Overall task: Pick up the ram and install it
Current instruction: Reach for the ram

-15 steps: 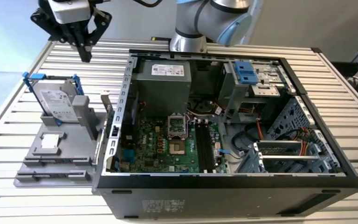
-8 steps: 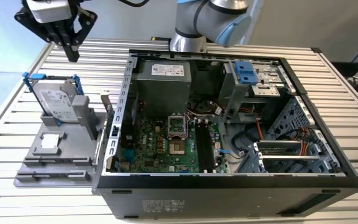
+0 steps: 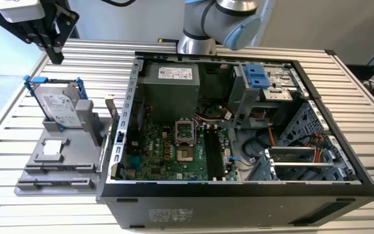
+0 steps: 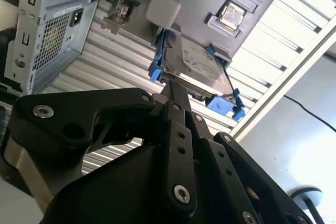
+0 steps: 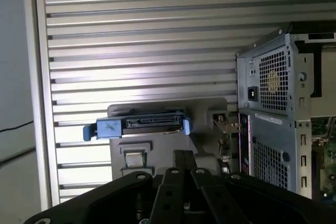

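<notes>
My gripper (image 3: 56, 57) hangs high over the table's far corner at the exterior view's left, fingers shut with nothing between them. Both wrist views show the black fingers (image 4: 169, 90) (image 5: 184, 155) pressed together, pointing down. The ram (image 3: 111, 113) is a thin dark stick in the long low holders at the grey fixture's near end in the exterior view. It is below my gripper and off toward that near end. Long black slots (image 3: 213, 155) lie on the green motherboard inside the case.
A silver hard drive in a blue-trimmed frame (image 3: 57, 105) (image 4: 194, 66) (image 5: 147, 125) stands upright on the fixture, almost under the gripper. A small square silver chip (image 3: 54, 146) (image 4: 231, 14) lies nearby. The arm's base (image 3: 200, 29) stands behind the case on the slatted metal table (image 3: 5, 131).
</notes>
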{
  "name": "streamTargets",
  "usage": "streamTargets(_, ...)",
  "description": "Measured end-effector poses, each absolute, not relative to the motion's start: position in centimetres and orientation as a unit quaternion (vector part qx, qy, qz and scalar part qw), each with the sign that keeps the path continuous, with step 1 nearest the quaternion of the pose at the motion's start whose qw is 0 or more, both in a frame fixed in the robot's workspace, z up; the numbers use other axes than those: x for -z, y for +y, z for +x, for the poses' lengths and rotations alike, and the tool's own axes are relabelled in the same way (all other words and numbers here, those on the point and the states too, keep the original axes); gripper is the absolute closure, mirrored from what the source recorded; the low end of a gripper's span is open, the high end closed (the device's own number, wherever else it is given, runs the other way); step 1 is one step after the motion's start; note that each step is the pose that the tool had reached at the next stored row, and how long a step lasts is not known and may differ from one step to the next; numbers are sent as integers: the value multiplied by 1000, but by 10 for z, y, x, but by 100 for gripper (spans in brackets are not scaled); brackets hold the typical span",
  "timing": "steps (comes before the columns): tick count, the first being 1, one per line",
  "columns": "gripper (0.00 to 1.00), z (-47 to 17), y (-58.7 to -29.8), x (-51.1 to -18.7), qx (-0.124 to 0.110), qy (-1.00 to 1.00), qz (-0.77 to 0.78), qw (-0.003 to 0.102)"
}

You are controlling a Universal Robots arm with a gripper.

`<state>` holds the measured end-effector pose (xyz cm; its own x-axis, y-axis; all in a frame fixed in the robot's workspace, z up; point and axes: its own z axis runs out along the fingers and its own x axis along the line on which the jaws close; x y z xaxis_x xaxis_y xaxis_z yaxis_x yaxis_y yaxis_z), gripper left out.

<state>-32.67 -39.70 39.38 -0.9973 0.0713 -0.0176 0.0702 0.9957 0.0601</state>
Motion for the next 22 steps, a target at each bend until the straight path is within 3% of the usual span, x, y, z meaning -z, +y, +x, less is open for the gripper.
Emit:
streamTargets(10, 100, -358, -403, -394, -30, 999, 35, 10)
streamTargets(22, 100, -363, -449, -393, -30, 999, 35, 9)
